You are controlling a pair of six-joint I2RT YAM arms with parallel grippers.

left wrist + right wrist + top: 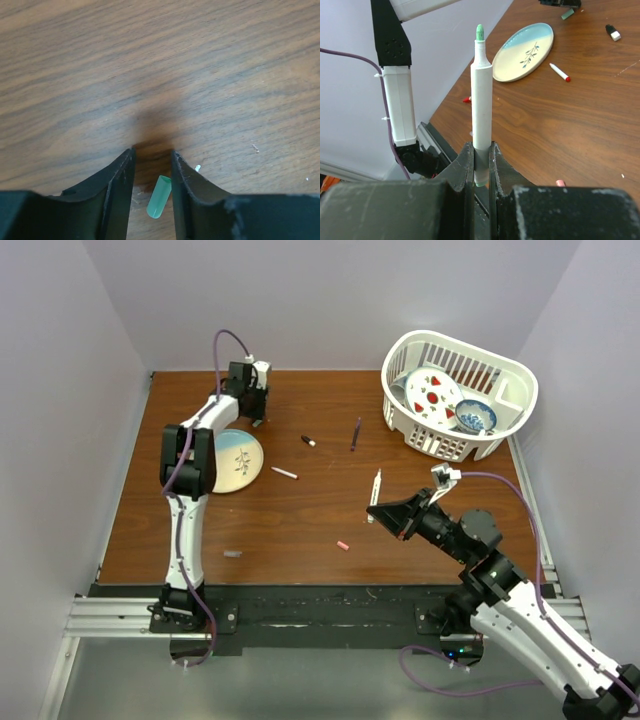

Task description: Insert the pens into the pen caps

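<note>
A teal-green pen cap (159, 196) lies on the wood between the fingers of my left gripper (152, 151). The jaws stand apart around it. The cap's top end leans on the right finger, with a gap on its left. This gripper (257, 418) is at the far left of the table. My right gripper (480, 147) is shut on a white pen (481, 100) with a green tip, held off the table (375, 492). A red-tipped pen (284, 473), a dark purple pen (355, 433), a black cap (309, 441) and a pink cap (343, 545) lie loose.
A round plate (238, 460) sits just in front of the left gripper. A white basket (505, 380) holding dishes stands at the back right. A small grey piece (233, 554) lies near the front left edge.
</note>
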